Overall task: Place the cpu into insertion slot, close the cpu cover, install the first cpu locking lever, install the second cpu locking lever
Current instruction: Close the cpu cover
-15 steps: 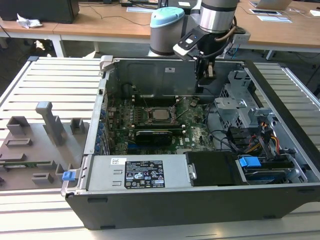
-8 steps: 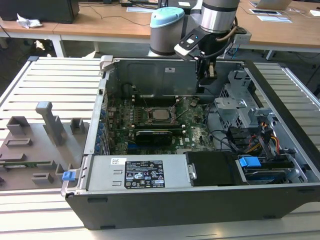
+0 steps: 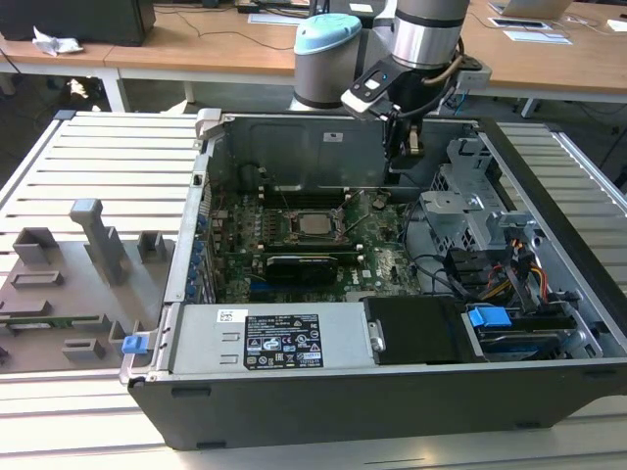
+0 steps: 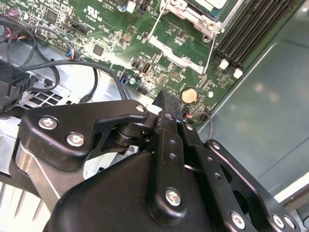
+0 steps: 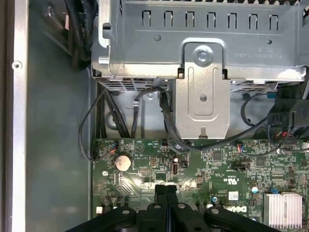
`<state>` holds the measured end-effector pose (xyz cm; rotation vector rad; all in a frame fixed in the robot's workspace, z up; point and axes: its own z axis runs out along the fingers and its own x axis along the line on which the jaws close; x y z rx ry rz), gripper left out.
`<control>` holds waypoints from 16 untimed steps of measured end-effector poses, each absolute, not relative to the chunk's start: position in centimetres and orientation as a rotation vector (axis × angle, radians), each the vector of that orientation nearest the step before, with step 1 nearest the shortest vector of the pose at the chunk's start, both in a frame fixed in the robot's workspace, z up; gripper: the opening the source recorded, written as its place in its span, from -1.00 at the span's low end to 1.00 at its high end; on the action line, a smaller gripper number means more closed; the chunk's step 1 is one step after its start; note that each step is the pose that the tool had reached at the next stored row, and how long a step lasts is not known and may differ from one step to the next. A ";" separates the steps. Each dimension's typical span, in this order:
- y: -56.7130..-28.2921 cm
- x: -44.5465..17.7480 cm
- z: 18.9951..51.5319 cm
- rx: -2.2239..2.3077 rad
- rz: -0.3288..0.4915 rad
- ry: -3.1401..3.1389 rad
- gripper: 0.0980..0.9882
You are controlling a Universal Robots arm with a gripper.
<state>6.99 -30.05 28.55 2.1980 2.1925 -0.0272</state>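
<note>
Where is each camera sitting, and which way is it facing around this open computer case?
Exterior view: off the arm, high up, looking down into the open computer case, cpu on its motherboard; the arm and gripper hang over the far side.
First wrist view: on the wrist, looking along the shut fingers at motherboard and metal drive cage.
Second wrist view: on the wrist behind the gripper's linkage, facing the memory slots.
Shared: both wrist views show the coin battery and fingers.
</note>
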 end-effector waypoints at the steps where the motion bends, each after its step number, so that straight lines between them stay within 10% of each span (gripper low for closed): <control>1: -30.1 7.0 28.4 2.198 -0.027 2.192 -0.98; 16: -30.1 7.0 27.0 2.198 -0.027 2.192 -0.98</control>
